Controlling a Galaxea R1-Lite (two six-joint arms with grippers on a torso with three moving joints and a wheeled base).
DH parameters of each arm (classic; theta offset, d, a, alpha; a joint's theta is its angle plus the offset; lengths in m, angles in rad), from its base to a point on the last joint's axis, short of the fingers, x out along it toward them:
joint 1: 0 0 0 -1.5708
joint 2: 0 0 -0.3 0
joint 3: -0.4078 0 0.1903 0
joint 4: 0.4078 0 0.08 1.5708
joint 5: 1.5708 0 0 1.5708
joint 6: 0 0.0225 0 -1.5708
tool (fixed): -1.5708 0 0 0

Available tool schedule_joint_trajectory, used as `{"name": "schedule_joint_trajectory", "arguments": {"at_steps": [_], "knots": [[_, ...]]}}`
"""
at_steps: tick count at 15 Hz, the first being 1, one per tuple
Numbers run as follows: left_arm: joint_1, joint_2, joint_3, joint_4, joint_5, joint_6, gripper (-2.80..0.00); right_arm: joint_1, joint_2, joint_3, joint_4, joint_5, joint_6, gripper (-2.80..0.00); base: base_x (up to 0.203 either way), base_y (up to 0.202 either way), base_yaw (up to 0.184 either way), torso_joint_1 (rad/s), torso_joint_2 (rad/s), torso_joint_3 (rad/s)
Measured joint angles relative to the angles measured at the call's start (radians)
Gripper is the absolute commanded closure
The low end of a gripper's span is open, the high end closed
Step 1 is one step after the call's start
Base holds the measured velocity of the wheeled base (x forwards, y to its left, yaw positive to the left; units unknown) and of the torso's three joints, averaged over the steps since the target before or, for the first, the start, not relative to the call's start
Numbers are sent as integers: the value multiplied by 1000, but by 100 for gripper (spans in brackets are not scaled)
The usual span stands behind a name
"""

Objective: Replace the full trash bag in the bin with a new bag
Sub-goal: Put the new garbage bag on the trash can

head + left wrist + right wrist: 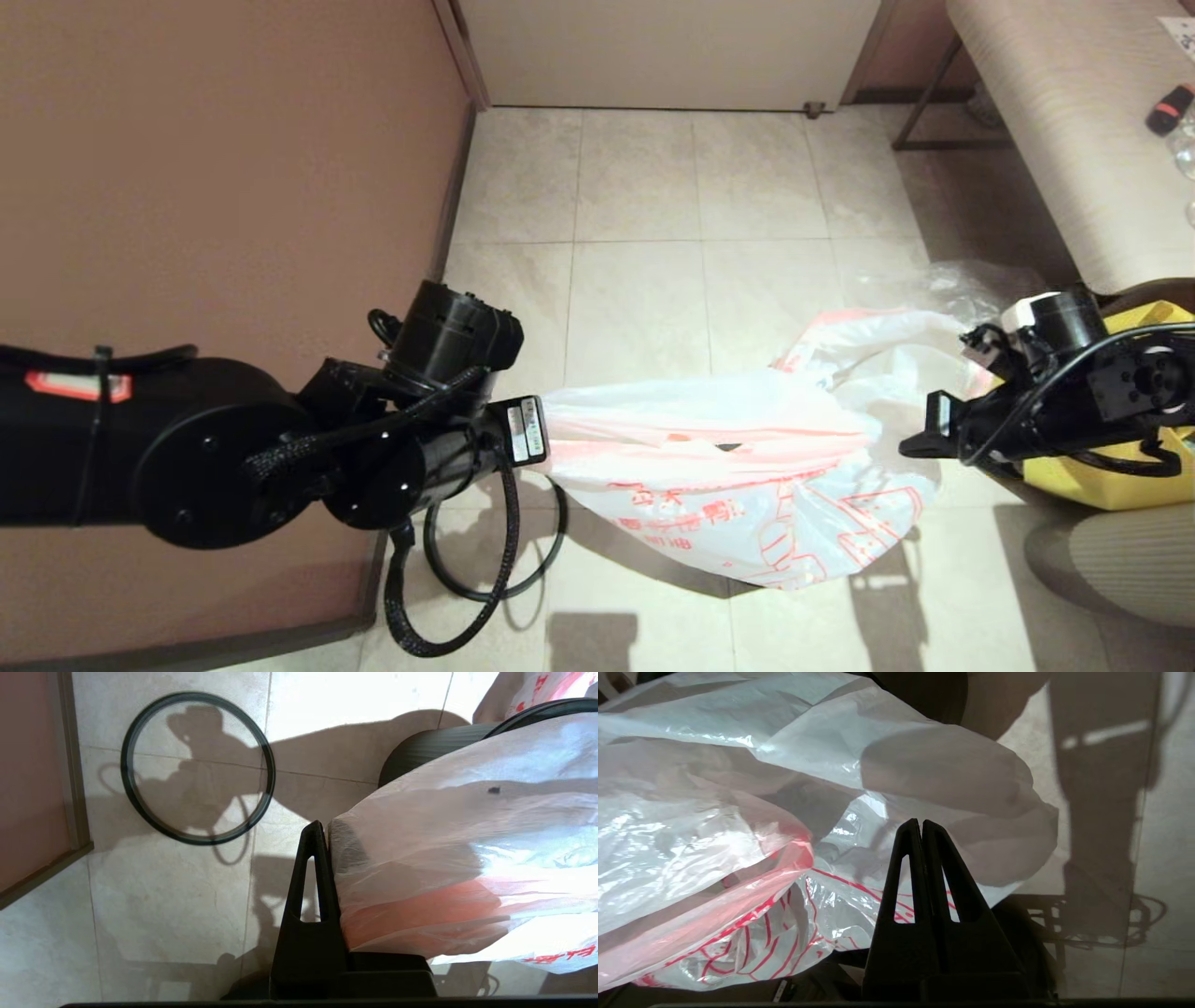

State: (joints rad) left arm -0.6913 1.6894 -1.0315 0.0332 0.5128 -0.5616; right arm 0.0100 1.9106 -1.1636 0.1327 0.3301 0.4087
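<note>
Bag held by our left gripper (327, 833), stretched rightward across the tiled floor.
We pinch the new bag (738, 467), thin crinkly film with a pink rim and red print; our right gripper (921, 823), jaws together and empty, sits just off its far edge.

Looks like a room in a home or small office, indoors. Pale square floor tiles (644, 308) with thin grout lines underfoot. Left of the tiles, a brown wall (224, 168) with a dark skirting strip along its foot. At the far edge of the tiles, a light panel (667, 51), perhaps a door, set in a brown frame. Right of the tiles, a wood-grain table (1064, 121) on thin dark metal legs, with a yellow bag (1134, 490) on the floor near its close end.
</note>
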Motion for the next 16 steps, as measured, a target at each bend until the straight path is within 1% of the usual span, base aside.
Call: {"name": "schedule_joint_trajectory", "arguments": {"at_steps": [2,6,9,10,12,14,16], "knots": [[-12,3,3,0,0,-1,0,64,39,4,-26,-48,0,0,0,0,0,0,0,0],[-14,4,2,-1,-1,-5,0,193,91,31,-51,-67,4,0,0,0,0,0,0,0],[-13,-14,10,-3,-8,-11,0,241,186,23,-163,-121,3,0,0,0,0,0,0,0],[-17,-27,18,-3,-13,-12,0,261,228,11,-206,-148,2,0,0,0,0,0,0,0],[-31,-55,35,-17,-18,-23,0,319,321,-38,-249,-208,-2,0,0,0,0,0,0,0],[-34,-89,45,-25,-19,-25,0,380,412,-121,-260,-270,-14,0,0,0,0,0,0,0],[-36,-116,63,-28,-19,-25,0,417,484,-197,-260,-293,-21,0,0,0,0,0,0,0]]}}
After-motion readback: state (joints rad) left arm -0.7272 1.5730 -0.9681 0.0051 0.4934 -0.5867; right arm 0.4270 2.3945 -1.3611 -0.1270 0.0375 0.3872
